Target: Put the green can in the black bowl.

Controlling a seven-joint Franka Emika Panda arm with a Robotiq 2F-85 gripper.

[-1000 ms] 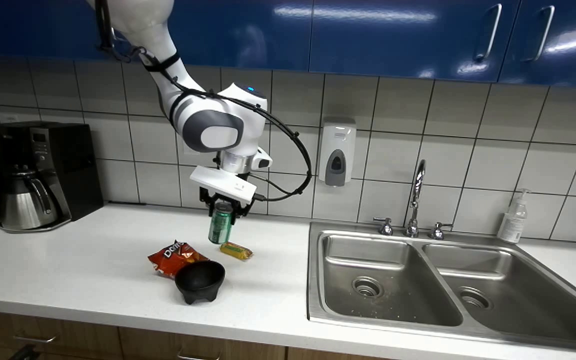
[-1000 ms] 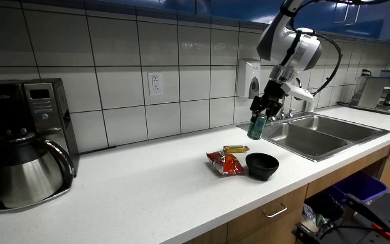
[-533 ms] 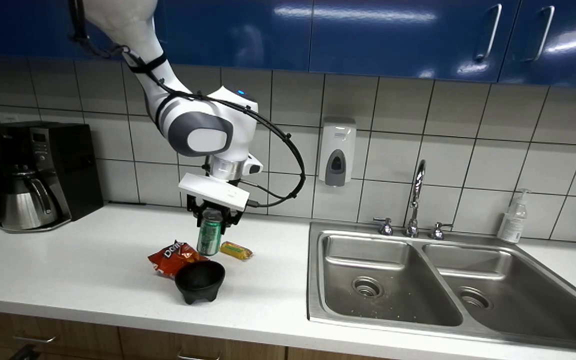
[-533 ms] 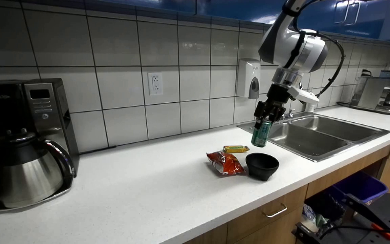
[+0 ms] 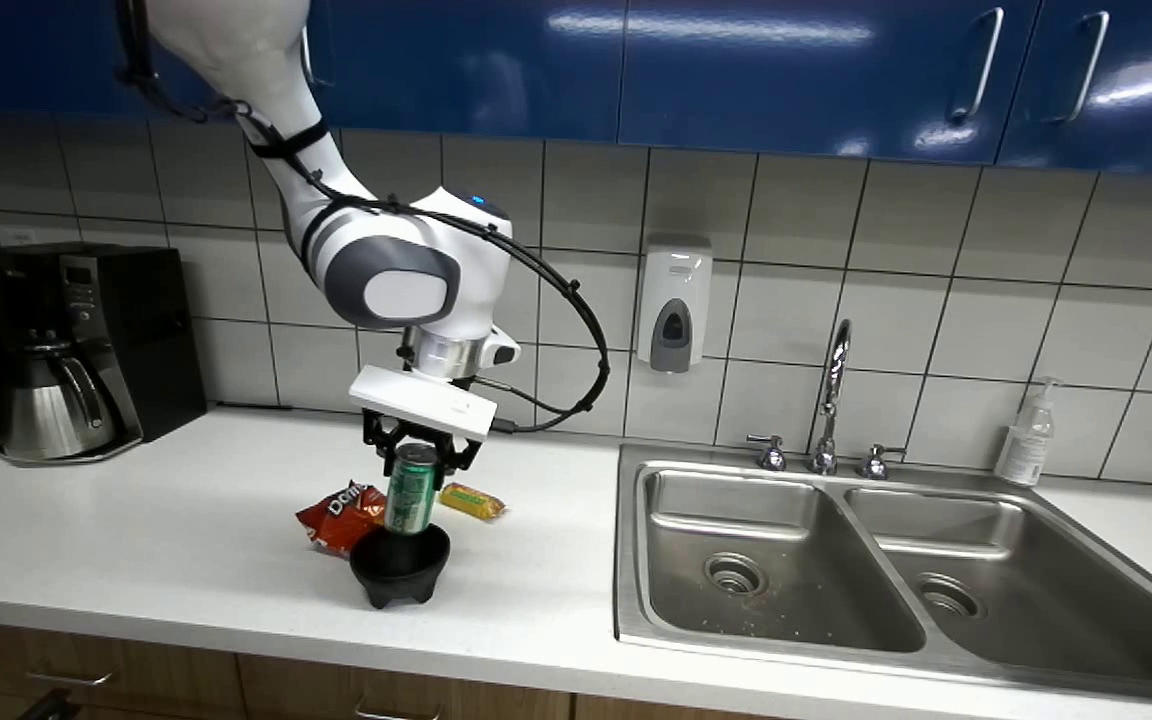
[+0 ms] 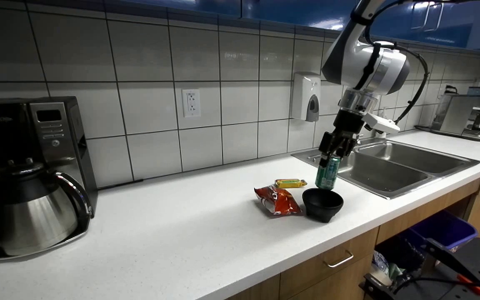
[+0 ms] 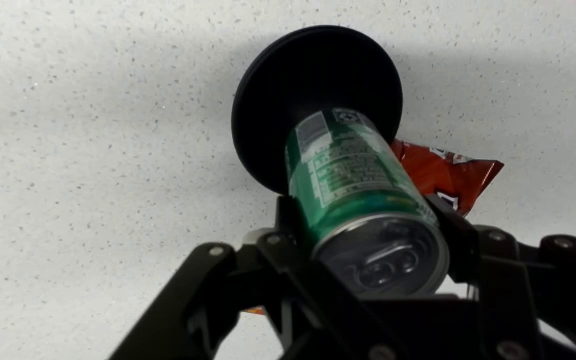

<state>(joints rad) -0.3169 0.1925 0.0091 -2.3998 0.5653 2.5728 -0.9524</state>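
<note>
A single robot arm (image 5: 403, 297) slopes down from the top edge in both exterior views and bends at the wrist, so that the gripper (image 7: 365, 212) points downward with a slight tilt. Its two fingers (image 7: 460, 242) clasp the sides of one green can (image 5: 410, 497) near the lid (the can leans a little from upright). The can's base hangs over the opening of one black bowl (image 5: 401, 575); whether it touches the rim cannot be told. The counter (image 6: 173, 233) also carries one red snack bag (image 6: 279, 202), just beside the bowl, and one yellow packet (image 6: 289, 183), near the bag. Well apart to one side stands one coffee maker (image 6: 61, 141) with one carafe (image 6: 36, 221); to the other, one sink (image 5: 630, 560) with two basins, one faucet (image 5: 832, 385) with two handles (image 5: 876, 463), and one pump bottle (image 5: 1028, 445). One soap dispenser (image 5: 674, 300) is wall-mounted.
</note>
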